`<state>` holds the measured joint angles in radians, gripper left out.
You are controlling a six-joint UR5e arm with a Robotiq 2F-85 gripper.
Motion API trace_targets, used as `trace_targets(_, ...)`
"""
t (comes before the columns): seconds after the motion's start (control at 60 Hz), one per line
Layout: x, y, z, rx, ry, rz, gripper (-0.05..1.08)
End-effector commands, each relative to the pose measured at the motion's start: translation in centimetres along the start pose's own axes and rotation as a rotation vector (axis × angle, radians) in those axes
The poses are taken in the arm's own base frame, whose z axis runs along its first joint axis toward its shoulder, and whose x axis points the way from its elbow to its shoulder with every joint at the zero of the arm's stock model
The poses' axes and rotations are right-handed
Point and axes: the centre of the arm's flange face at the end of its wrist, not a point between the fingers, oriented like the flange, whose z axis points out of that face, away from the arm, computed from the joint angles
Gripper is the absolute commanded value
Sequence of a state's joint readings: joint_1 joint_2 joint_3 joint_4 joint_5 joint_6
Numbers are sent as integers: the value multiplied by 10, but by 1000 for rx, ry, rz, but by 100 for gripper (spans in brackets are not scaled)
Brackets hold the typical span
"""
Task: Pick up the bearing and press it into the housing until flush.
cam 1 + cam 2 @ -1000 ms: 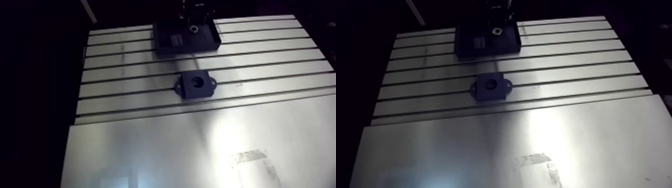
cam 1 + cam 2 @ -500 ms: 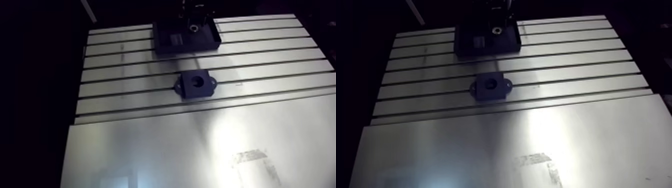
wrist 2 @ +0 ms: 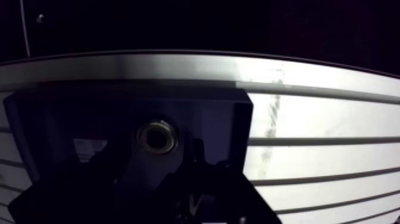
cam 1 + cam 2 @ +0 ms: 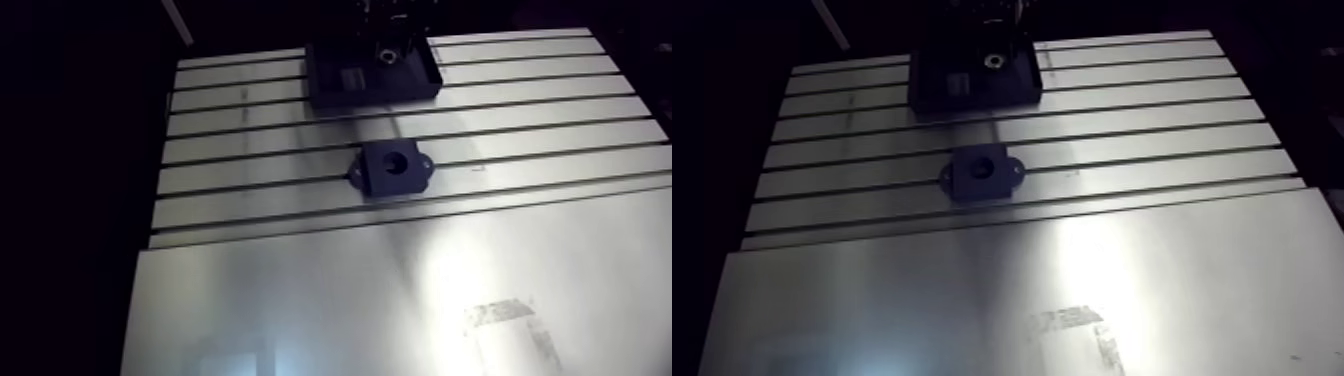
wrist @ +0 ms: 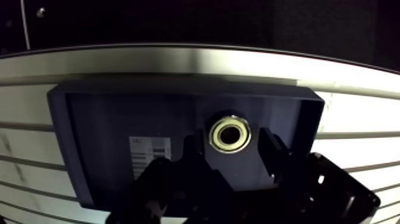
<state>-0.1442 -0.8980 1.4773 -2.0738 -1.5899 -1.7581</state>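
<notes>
1. The tool (image 5: 230, 143) hangs low over the tray. Its two fingers (image 5: 272, 152) are wide apart and hold nothing.
2. The bearing (image 5: 229, 134) is shiny and round. It lies flat between the fingers, inside the dark tray (image 5: 107, 119) at the far edge of the counter (image 4: 300, 300).
3. The housing (image 4: 392, 168) sits near the middle of the counter with its hole facing up, well apart from the tray.
4. I think a crooked squeeze could make the bearing slip or tip. One finger is near the tray's side wall and might bump it.
5. Nothing lies between the tray and the housing, so there is lots of room to move. The bearing must go in straight, or it could jam.
</notes>
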Motion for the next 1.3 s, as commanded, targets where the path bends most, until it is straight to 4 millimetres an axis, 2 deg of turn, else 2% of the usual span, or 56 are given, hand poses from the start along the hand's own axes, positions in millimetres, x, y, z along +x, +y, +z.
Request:
trace_targets(0.017,1,0,0,-2,11,0,43)
trace_targets(1.3,3,1,4,-2,8,0,48)
